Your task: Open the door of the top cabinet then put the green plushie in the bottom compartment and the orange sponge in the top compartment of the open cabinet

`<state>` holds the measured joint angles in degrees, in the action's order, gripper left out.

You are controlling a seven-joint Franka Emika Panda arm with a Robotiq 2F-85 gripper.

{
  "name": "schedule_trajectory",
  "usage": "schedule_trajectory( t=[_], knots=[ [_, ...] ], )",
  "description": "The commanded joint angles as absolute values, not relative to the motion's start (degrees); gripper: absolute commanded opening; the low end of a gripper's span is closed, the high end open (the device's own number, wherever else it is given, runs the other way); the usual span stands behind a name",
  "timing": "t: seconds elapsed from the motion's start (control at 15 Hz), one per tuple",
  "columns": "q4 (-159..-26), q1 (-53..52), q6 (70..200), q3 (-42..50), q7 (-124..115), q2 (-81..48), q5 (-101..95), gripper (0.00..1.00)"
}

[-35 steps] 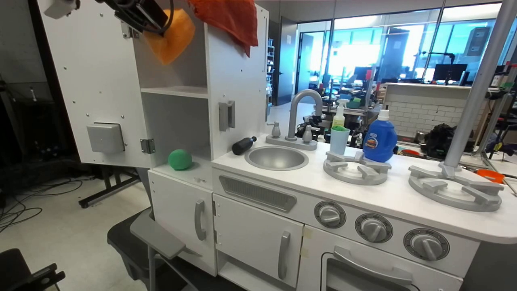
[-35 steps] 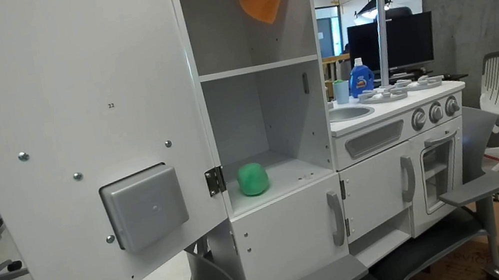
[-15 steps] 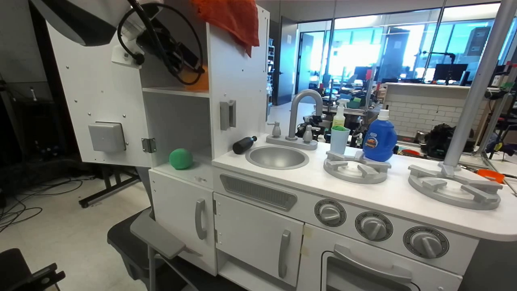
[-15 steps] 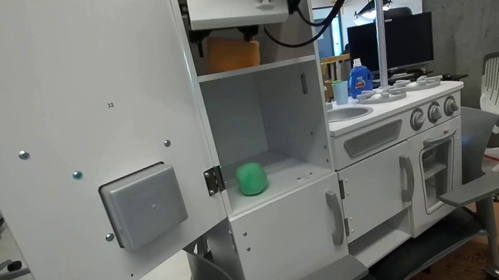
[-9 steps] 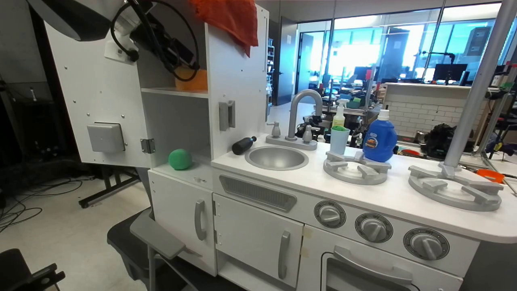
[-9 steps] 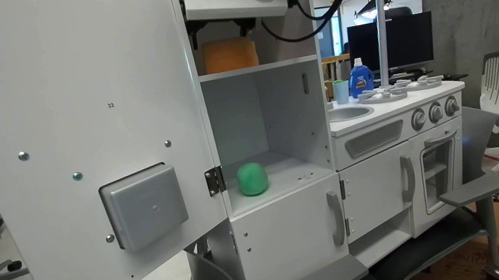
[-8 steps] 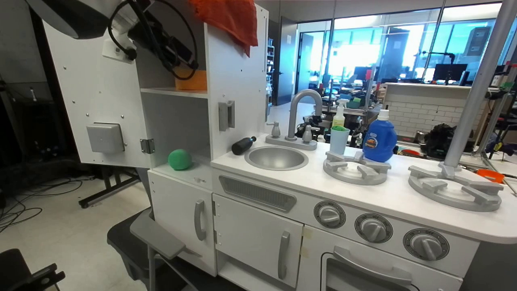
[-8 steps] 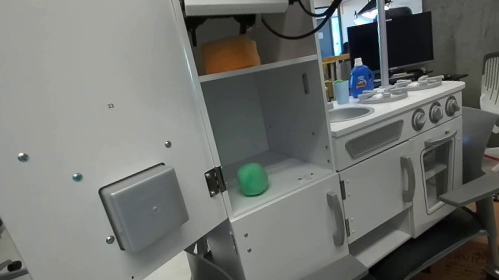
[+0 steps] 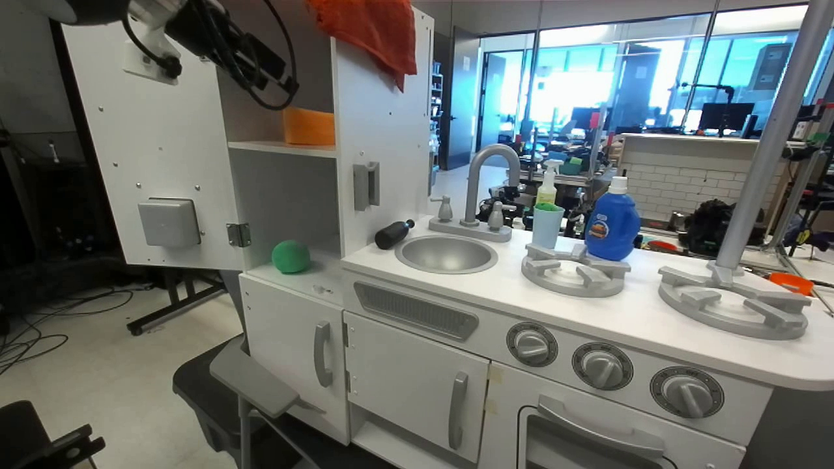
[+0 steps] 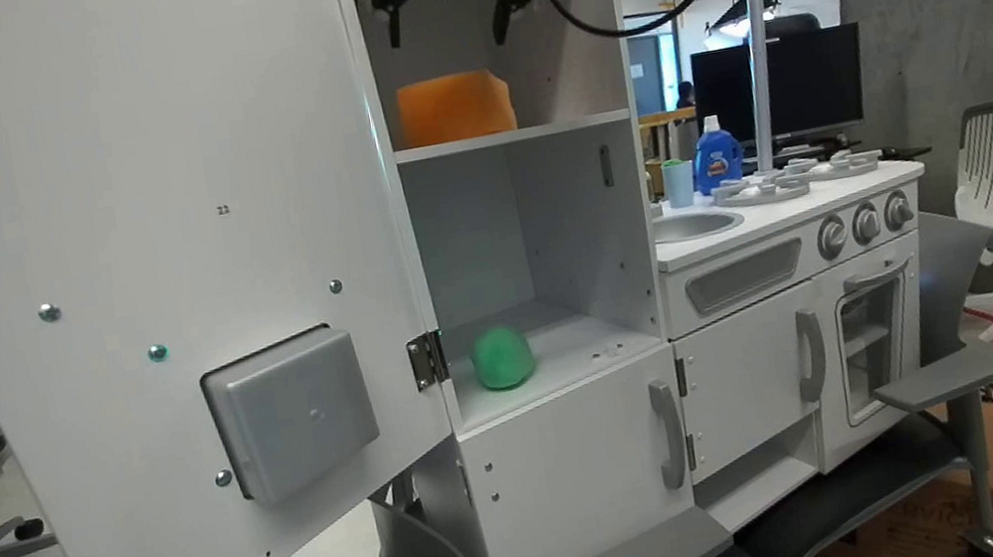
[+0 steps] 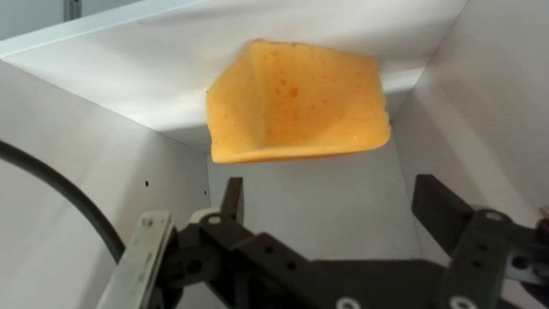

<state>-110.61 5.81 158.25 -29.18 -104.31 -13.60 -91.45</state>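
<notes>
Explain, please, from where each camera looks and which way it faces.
In an exterior view: before the counter, facing slantwise toward the top cabinet; arm at top.
In an exterior view: before the open door, facing the bottom compartment; fingers at top.
Wrist view: on the arm, facing the orange sponge in the top compartment; open fingers below, picture upside down.
Both exterior views share the green plushie.

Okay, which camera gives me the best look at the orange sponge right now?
The wrist view: there the orange sponge looks largest, nothing covers it, and its spotted surface shows. In both exterior views it appears smaller, resting on the white shelf; in an exterior view the side wall seems to hide its right end.
</notes>
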Motion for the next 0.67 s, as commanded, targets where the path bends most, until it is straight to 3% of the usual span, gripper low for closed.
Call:
schedule_trajectory(
  t=[0.0, 0.07, 0.13, 0.6],
  knots=[
    [-118.8, 7.8, 162.9, -29.8, -99.3, -6.1, -84.6, 1.0],
    [-120.6, 1.9, 165.2, -22.9, -94.3, -4.4, -78.9, 1.0],
    [-123.5, 8.1, 165.0, -29.3, -88.9, -4.3, -73.9, 1.0],
    [-132.9, 9.8, 155.8, -37.6, -58.1, -2.9, -42.3, 1.0]
  ],
)
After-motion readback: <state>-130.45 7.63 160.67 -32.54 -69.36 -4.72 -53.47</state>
